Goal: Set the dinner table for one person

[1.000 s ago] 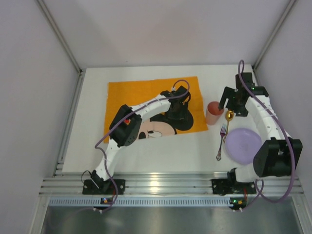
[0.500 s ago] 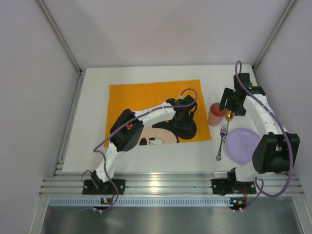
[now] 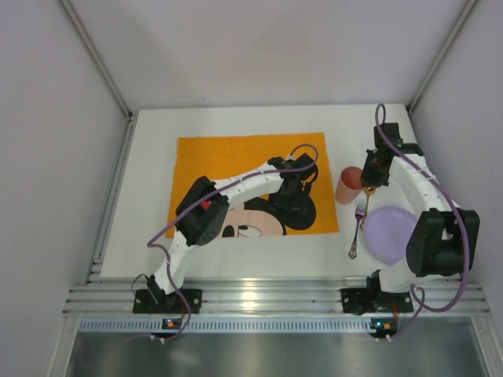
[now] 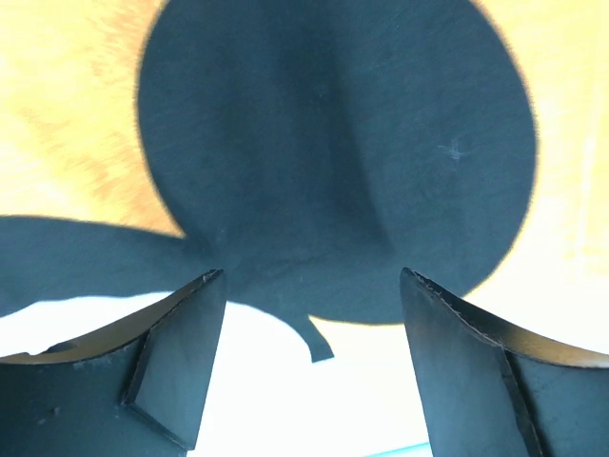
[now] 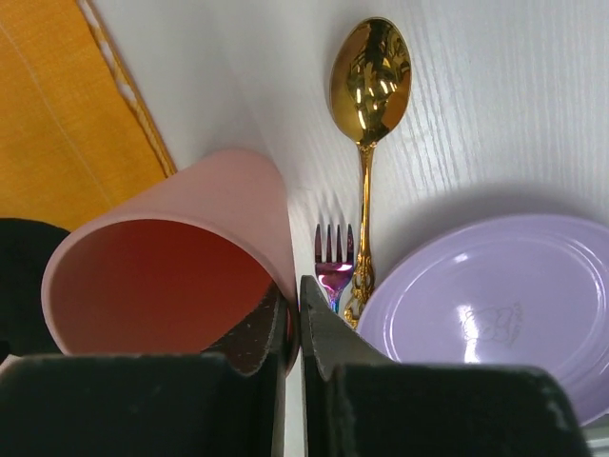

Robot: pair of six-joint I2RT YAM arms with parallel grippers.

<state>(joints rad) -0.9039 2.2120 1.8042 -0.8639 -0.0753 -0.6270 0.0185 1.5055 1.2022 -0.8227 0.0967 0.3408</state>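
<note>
From its base at the near edge, the left arm folds up at the elbow and stretches forward over the dinner table (image 3: 145, 228) — the white top spreading beneath both arms. The left gripper (image 3: 297, 184) hangs with its jaws spread wide above the black ear on the orange placemat (image 3: 228, 153). The right arm bows outward past the purple plate (image 3: 389, 233) and fork (image 3: 357, 228), then turns inward. The right gripper (image 3: 369, 174) is clenched on the pink cup's (image 3: 346, 185) rim — one finger inside, one outside — beside the gold spoon (image 3: 368, 192).

Left gripper (image 4: 311, 305) hangs face-down, jaws spread wide; right gripper (image 5: 293, 300) pinches the cup (image 5: 162, 271) wall, one finger inside, one outside.
</note>
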